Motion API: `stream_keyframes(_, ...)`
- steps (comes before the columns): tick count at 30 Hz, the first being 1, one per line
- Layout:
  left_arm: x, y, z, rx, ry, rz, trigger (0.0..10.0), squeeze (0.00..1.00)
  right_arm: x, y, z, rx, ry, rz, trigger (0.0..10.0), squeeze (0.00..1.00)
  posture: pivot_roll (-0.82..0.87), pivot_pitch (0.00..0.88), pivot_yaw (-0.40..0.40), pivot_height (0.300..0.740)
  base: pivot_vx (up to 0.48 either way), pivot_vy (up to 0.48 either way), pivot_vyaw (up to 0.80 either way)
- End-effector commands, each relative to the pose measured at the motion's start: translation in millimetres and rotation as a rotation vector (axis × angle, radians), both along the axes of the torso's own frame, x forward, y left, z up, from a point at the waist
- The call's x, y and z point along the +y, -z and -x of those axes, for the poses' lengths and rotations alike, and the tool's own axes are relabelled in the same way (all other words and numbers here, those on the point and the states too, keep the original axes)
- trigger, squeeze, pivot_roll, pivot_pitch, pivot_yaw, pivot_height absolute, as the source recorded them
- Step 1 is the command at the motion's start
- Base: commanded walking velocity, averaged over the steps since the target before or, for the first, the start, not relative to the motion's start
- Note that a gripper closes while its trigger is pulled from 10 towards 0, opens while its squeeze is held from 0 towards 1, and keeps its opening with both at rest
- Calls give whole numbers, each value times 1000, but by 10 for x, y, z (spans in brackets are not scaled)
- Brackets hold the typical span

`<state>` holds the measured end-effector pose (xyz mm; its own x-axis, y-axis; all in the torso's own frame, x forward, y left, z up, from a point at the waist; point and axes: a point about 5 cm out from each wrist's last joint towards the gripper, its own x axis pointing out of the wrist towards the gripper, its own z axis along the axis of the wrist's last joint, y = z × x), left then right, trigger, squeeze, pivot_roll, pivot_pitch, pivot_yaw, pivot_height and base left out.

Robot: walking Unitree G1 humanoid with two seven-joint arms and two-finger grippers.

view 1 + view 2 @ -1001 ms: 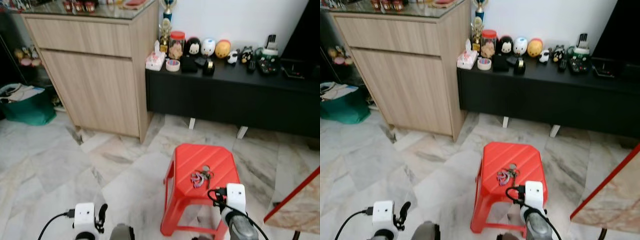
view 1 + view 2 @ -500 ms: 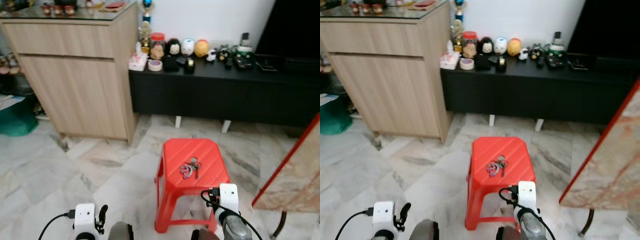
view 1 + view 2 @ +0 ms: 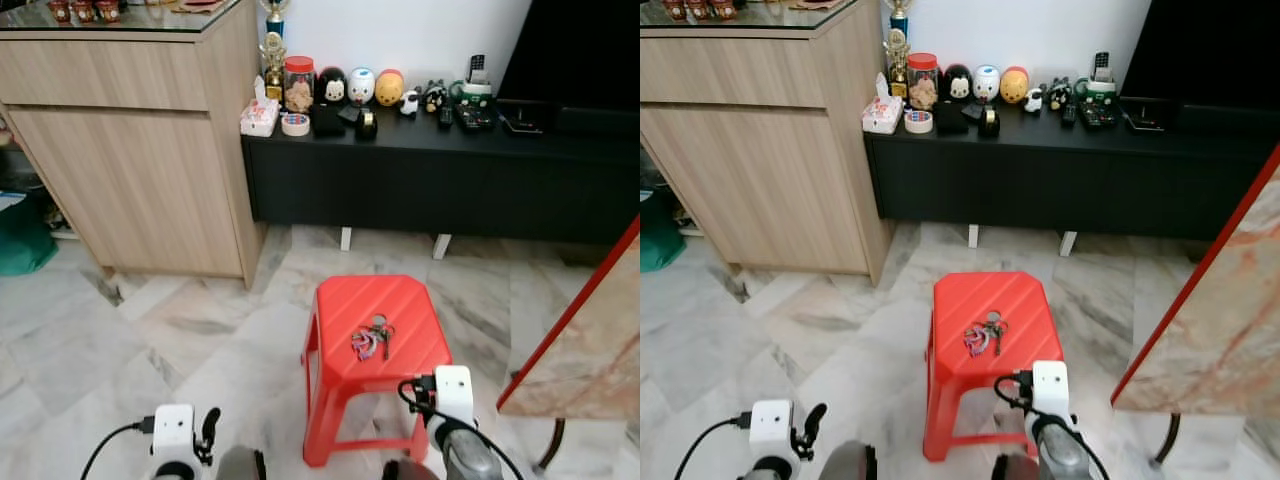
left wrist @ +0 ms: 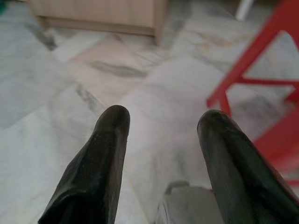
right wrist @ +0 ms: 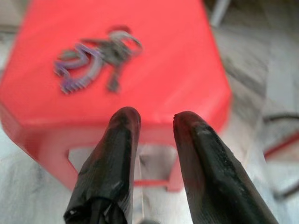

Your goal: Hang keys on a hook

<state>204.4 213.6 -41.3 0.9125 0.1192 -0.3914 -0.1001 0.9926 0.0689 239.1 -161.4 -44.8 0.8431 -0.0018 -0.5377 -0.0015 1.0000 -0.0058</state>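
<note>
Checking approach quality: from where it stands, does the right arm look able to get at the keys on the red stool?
Probably yes. The keys lie in the open on top of the red stool, and the right gripper, fingers apart, points at them from the stool's near edge with nothing between. It has yet to come forward.

Head stereo looks forward-down; wrist cameras low, near floor; all share red stool (image 3: 378, 330).

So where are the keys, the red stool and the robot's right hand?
keys (image 3: 373, 341): left eye view, middle of the bunch.
stool (image 3: 350, 300): left eye view, bare seat top.
right hand (image 5: 153, 122): right wrist view, between its fingertips.
</note>
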Motion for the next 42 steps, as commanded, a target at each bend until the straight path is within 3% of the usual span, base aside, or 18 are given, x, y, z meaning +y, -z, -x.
stream_keyframes(1,33,28,38,22,-18,5,10000,0,54,-63,-80,-35,-20,-5,10000,0,70,0,-46,622,319,0,0)
stream_keyframes(27,142,21,67,26,-53,-11,10000,0,-14,-32,-54,-2,13,26,10000,0,67,0,-50,622,328,0,0)
stream_keyframes(38,125,67,137,53,-54,-11,10000,0,32,57,76,41,-67,-6,10000,0,63,0,-49,622,0,0,0)
stream_keyframes(42,131,68,137,58,-52,-15,10000,0,-20,56,94,36,-101,5,10000,0,59,4,-47,622,0,0,0)
